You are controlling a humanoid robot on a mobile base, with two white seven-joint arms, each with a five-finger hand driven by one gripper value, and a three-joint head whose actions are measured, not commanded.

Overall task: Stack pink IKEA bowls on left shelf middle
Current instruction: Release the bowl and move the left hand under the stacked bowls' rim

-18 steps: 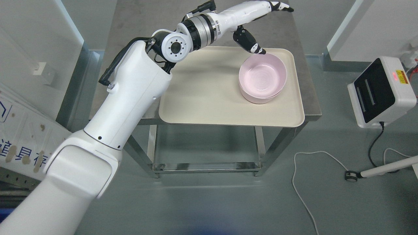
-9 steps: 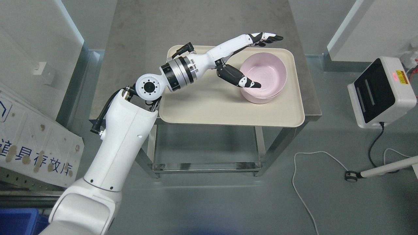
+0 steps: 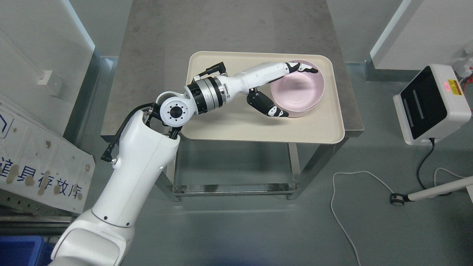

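Two pink bowls [image 3: 308, 94] sit nested, one inside the other, at the right end of a cream tray [image 3: 229, 125] on a steel table [image 3: 221, 26]. My left arm comes in from the lower left and reaches across the tray. My left hand [image 3: 297, 90] is open and straddles the left side of the bowls. Its fingers [image 3: 303, 67] lie along the far rim. Its thumb [image 3: 275, 111] is against the near outer wall. I cannot tell whether the hand presses on the bowls. My right arm is out of view.
A white device with a black panel [image 3: 432, 103] stands on the floor at the right, with cables [image 3: 343, 207] trailing across the floor. A white panel with blue print [image 3: 37, 162] leans at the left. A blue bin [image 3: 18, 251] shows at the lower left corner.
My left hand has come down and back from above the table's far side. The thumb went from above the bowl to its near outer wall, and the fingers dropped onto the far rim.
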